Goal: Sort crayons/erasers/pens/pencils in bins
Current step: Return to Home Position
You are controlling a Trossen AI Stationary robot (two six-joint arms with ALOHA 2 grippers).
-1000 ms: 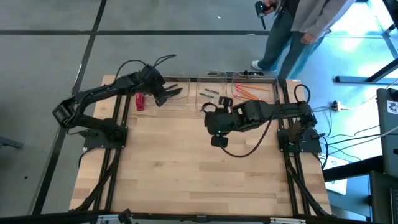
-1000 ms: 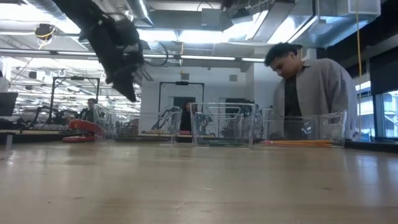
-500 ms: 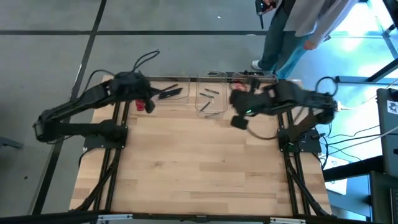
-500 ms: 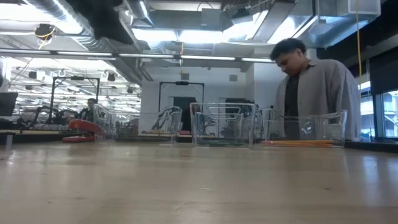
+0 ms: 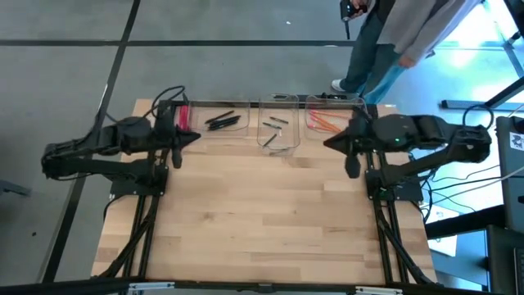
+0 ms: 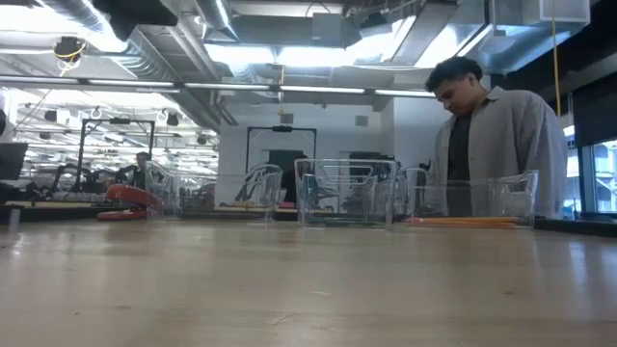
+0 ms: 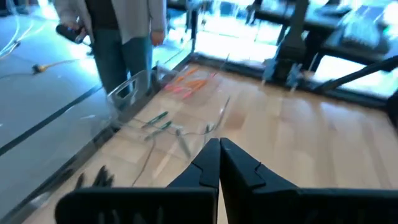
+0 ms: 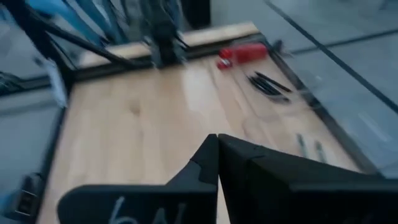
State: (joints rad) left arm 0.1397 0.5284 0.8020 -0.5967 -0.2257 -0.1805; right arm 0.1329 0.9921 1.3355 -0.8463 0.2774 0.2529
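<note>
Three clear bins stand in a row along the table's far edge. The left one [image 5: 223,121] holds black pens [image 8: 267,84], the middle one [image 5: 277,127] short dark crayons [image 7: 155,121], and the right one [image 5: 326,123] orange pencils [image 6: 463,221]. A thick red bar [image 5: 180,115] lies on the table left of the bins, partly under my left arm. My left gripper [image 5: 195,136] hovers shut at the table's left side, near the bins. My right gripper [image 5: 327,145] hovers shut at the right side. Neither holds anything.
A person [image 6: 496,135] in a grey coat stands beyond the far right corner of the table. The wooden tabletop [image 5: 262,213] stretches bare between the arms and toward the near edge. Cables lie on the floor to the right.
My left gripper has drawn back from over the pen bin toward the table's left edge. My right gripper has swung from in front of the middle bin toward the right edge, and its fingers, apart a second ago, have come together. The bins and their contents stay put.
</note>
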